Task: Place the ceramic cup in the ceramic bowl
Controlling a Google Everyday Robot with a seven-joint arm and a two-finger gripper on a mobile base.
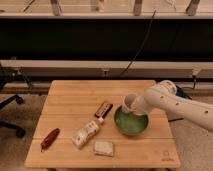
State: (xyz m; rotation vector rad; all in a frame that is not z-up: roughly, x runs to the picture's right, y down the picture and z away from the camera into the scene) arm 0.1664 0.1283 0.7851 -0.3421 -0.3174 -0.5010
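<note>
Camera view, looking down from in front at a light wooden table (70, 100) that stands before a dark wall with a pale rail and a hanging black cable (142, 42). A white robot arm (175, 102) reaches in from the right edge, bending toward the middle of the table. Its hand (134, 106) sits at the far rim of the ceramic bowl (131, 121), mostly hidden behind the arm's last segment. The hand holds the ceramic cup (129, 102), a small off-white cylinder seen with its open mouth tilted toward the left and up. The cup hangs just above the bowl's back edge, and whether it touches the rim cannot be told. The bowl is round, glossy green, wide and shallow, resting on the right half of the table. Just left of the bowl lies a dark snack bar with an orange band (103, 108), set on a slant. Below it, nearer the front, a pale bottle lies at an angle, and a small whitish square pouch (103, 148) sits by the front edge. Well apart, at the front left corner, lies a dark red oblong item (50, 138). A black office chair's base (10, 112) shows at the left edge, on the floor beside the table.
</note>
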